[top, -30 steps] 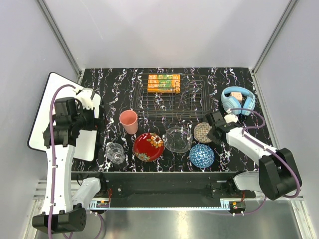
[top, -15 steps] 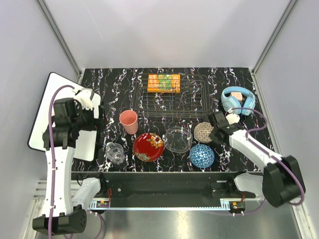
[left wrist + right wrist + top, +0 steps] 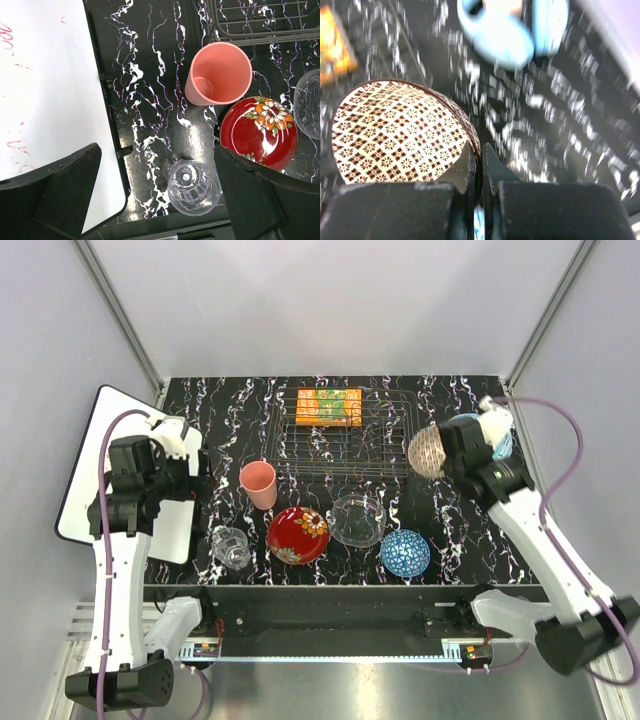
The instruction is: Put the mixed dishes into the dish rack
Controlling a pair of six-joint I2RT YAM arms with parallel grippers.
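Our right hand (image 3: pixel 445 453) is closed on the rim of the small beige patterned bowl (image 3: pixel 427 451), one finger inside the wall and one outside. It holds the bowl tipped on edge in the air, at the end of the dish rack (image 3: pixel 345 445) nearest that hand. The pinch is thin, so we judge the bowl could swing. We should carry it slowly over the wires, lower it on edge until the rim sits between two of them, and only then part the fingers.

The light-blue headphones (image 3: pixel 502 35) lie just beyond the hand, away from the rack, so we keep our wrist from backing into them. The orange-green box (image 3: pixel 329 406) fills the rack's far middle, well apart from the hand, so the near end is the free place to aim for. The clear bowl (image 3: pixel 357 519) and blue patterned bowl (image 3: pixel 405 552) sit on the tabletop nearer the arm bases, below the hand's path.

Our left hand (image 3: pixel 155 195) hangs wide open above the small clear glass cup (image 3: pixel 194 186), with the pink cup (image 3: pixel 220 72) and red floral bowl (image 3: pixel 259 131) just past it
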